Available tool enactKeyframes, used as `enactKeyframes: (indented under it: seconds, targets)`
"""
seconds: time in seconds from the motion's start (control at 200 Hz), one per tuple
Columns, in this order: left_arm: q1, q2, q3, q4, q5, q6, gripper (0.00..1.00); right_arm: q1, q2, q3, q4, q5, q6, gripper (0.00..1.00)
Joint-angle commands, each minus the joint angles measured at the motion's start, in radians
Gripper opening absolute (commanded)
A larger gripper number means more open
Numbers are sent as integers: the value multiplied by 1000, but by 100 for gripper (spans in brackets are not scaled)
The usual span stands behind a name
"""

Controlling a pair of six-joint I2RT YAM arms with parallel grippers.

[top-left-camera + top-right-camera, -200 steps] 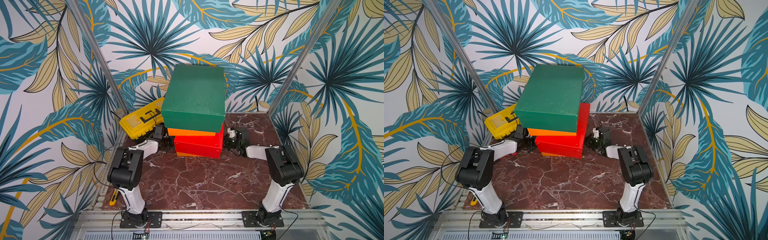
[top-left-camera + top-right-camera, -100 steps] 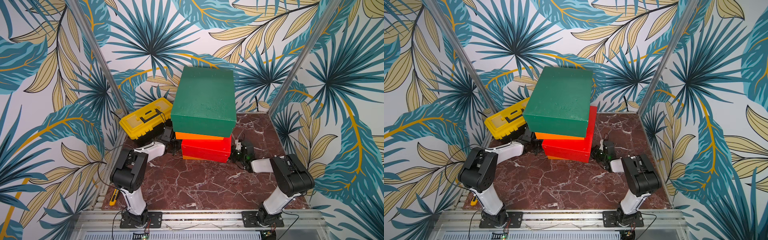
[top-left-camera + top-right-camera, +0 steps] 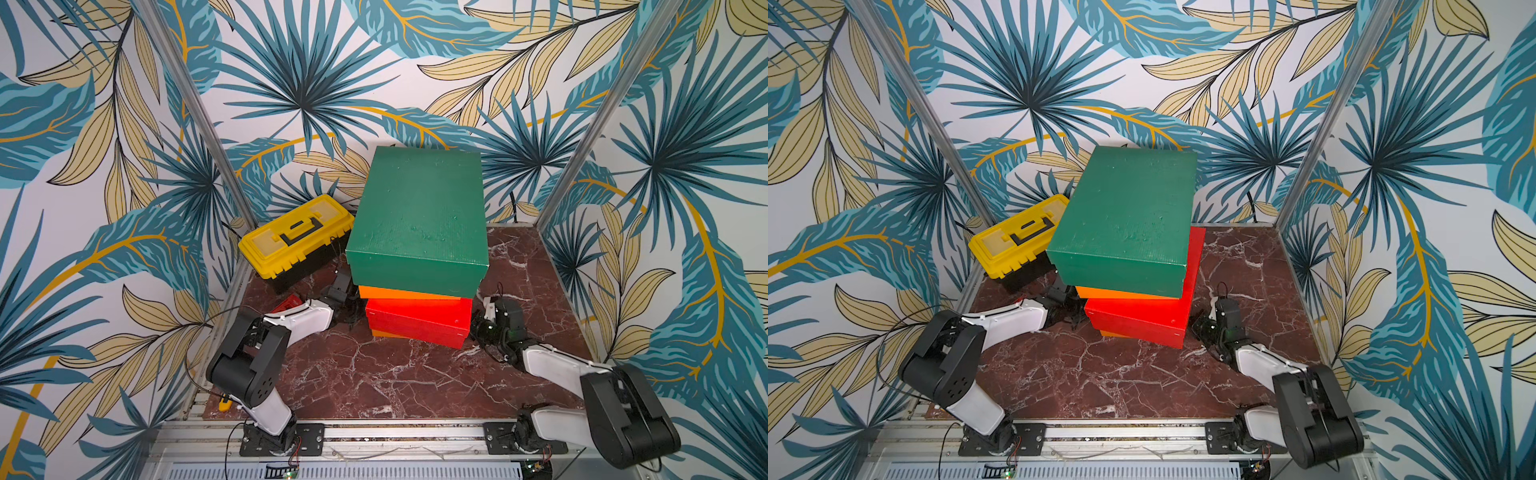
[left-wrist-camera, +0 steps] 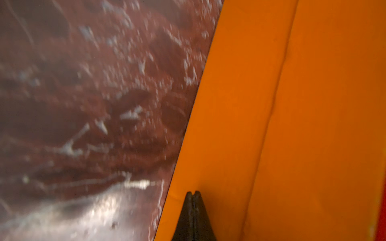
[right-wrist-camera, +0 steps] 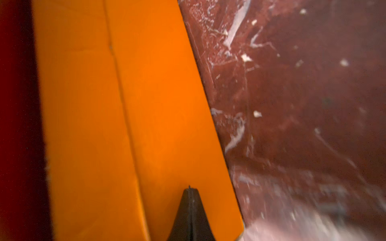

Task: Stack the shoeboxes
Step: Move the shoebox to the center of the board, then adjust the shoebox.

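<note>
Four shoeboxes stand in one stack on the marble table (image 3: 374,374). The dark green shoebox (image 3: 419,216) (image 3: 1129,216) is on top and sits askew. Under it come an orange one (image 3: 407,294), the red one (image 3: 419,320) (image 3: 1138,320), and the bottom orange one (image 3: 380,332) (image 4: 271,125) (image 5: 125,104). My left gripper (image 4: 193,193) (image 3: 353,307) is shut, with its tip against the bottom orange box's left side. My right gripper (image 5: 189,188) (image 3: 478,328) is shut, with its tip against that box's right side. Neither holds anything.
A yellow toolbox (image 3: 297,235) with a black handle stands at the back left, close to the stack. A red item (image 3: 286,303) lies behind the left forearm. A small yellow tool (image 3: 224,403) lies at the front left edge. Patterned walls enclose three sides.
The whole stack has slid to the right and a little toward the front, turning slightly. Both shut grippers moved with it; the right arm drew back.
</note>
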Motion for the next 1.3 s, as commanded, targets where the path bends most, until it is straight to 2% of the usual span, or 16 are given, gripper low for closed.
enactKeyframes:
  seconds: [0.0,0.13,0.386,0.461,0.561,0.656,0.801,0.946,1.292]
  targets:
    - [-15,-52,-33,39,18,9,0,-20,-136,6,-265,47,-79,0]
    - [-13,-64,-37,40,18,15,0,-77,-198,10,-382,79,-95,0]
    - [28,-91,-22,37,54,25,0,-112,-89,43,-383,2,-101,0]
    - [61,-129,-36,37,75,28,0,-112,-120,84,-440,9,-137,0]
    - [104,-190,-54,31,93,24,0,-112,-194,161,-608,42,-203,0]
    - [115,-241,-26,-35,69,38,0,-112,-265,221,-727,77,-245,0]
    - [115,-293,28,-83,66,50,1,-112,-321,257,-740,38,-242,0]
    - [115,-293,101,-95,83,54,3,-110,-252,316,-657,-55,-195,0]
    - [101,-208,242,-100,96,55,3,-105,-19,552,-582,-92,-208,0]
